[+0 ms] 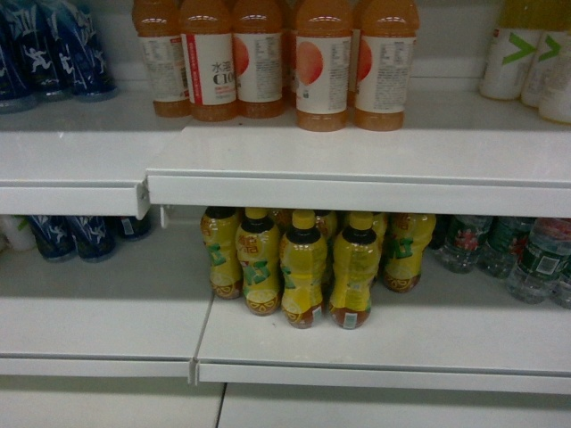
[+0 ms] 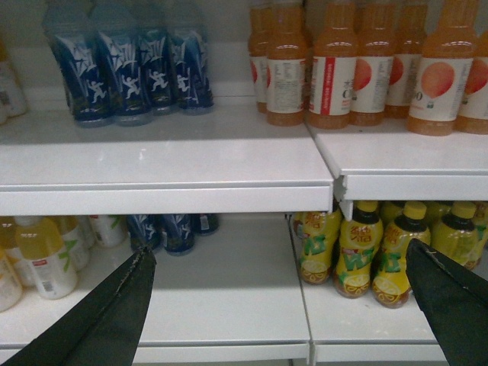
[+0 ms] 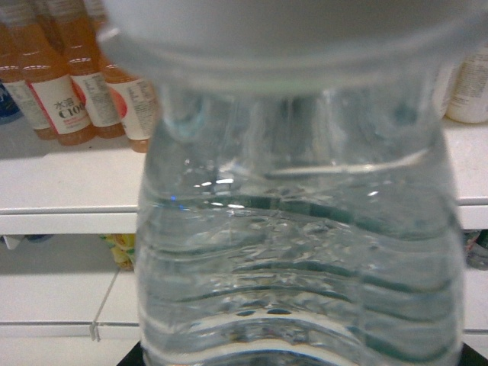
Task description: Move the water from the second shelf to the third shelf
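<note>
The water (image 3: 297, 229), a clear ribbed bottle, fills the right wrist view from its pale cap rim at the top down to the bottom edge. My right gripper (image 3: 297, 361) is shut on it; only dark slivers of its fingers show at the bottom corners. More water bottles (image 1: 535, 254) with green labels stand at the right end of the lower shelf in the head view. My left gripper (image 2: 278, 259) is open, its black fingers (image 2: 114, 313) wide apart in front of a bare stretch of the lower shelf (image 2: 229, 290). Neither gripper shows in the head view.
Orange drink bottles (image 1: 321, 62) and blue bottles (image 1: 53, 45) stand on the upper shelf (image 1: 357, 178). Yellow lemon-tea bottles (image 1: 303, 267) crowd the lower shelf (image 1: 384, 357), with more blue bottles (image 1: 76, 234) to the left. White bottles (image 1: 535, 58) stand at upper right.
</note>
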Robot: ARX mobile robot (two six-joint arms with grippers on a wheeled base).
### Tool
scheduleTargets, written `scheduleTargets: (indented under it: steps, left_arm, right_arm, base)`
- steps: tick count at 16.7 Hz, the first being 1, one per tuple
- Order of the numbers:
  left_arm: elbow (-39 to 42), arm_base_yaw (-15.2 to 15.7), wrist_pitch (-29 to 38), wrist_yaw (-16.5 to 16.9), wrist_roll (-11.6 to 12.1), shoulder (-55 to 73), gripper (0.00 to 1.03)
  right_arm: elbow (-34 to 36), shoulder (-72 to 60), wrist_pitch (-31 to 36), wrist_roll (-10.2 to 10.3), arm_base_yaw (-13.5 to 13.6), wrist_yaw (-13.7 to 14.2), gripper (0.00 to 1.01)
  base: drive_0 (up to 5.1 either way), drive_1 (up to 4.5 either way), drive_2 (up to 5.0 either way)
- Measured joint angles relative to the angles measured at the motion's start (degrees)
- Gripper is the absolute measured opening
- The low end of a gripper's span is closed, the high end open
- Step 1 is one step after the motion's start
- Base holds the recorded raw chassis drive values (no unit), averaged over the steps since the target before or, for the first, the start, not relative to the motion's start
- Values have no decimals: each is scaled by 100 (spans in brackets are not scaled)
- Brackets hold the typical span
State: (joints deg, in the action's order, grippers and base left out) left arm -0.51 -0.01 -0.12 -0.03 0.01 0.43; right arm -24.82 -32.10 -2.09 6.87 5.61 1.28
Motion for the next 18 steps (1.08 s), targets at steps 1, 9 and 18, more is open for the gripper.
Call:
scheduleTargets:
  steps: [1,9,18]
  left_arm:
    - [0,0,-13,0,0,0,98]
    - [0,0,-15,2,0,0,98]
    - [0,0,-9,2,0,0,98]
  right_arm:
    - [0,0,17,0,-2,2,42]
    - [4,9,35,0,-2,0,42]
    - [4,2,15,0,-2,0,42]
  base:
    - [0,0,0]
    - [-443,118,317]
    - [-468,157,286]
